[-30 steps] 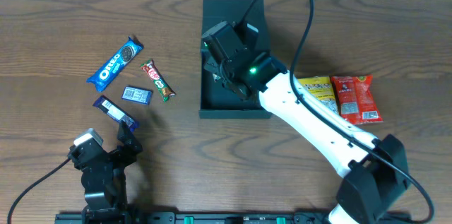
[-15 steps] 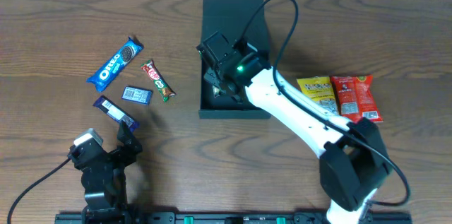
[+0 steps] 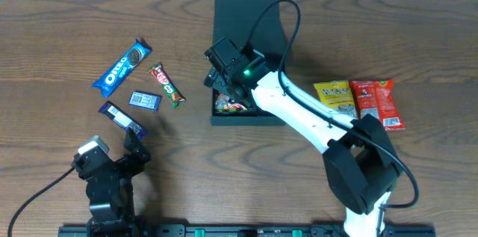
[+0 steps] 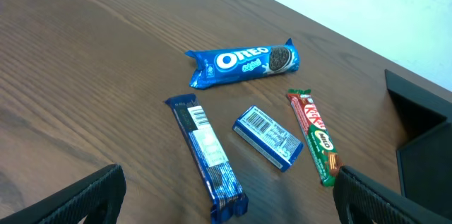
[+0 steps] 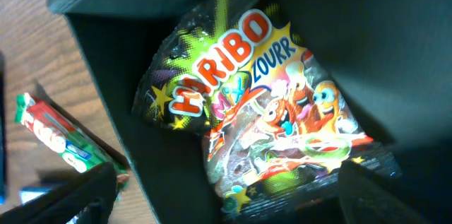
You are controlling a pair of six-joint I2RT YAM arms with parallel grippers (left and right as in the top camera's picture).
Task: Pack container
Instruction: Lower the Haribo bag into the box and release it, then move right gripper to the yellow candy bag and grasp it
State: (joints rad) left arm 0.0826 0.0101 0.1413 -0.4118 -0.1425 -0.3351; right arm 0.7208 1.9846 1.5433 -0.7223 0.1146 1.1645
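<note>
Overhead we look straight down on the whole table (image 3: 60, 13), from well above. Left wrist sits low, facing across the wood to the Oreo packet (image 4: 244, 60) — container (image 4: 431, 167) at its right edge. Right wrist looks close into the container at the Haribo bag (image 5: 261, 111); the red-green bar (image 5: 60, 143) shows in all three.

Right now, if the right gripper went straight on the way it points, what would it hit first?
Most likely the Haribo bag lying inside the container. It sits directly ahead of the open right gripper, though depth is hard to judge.
</note>
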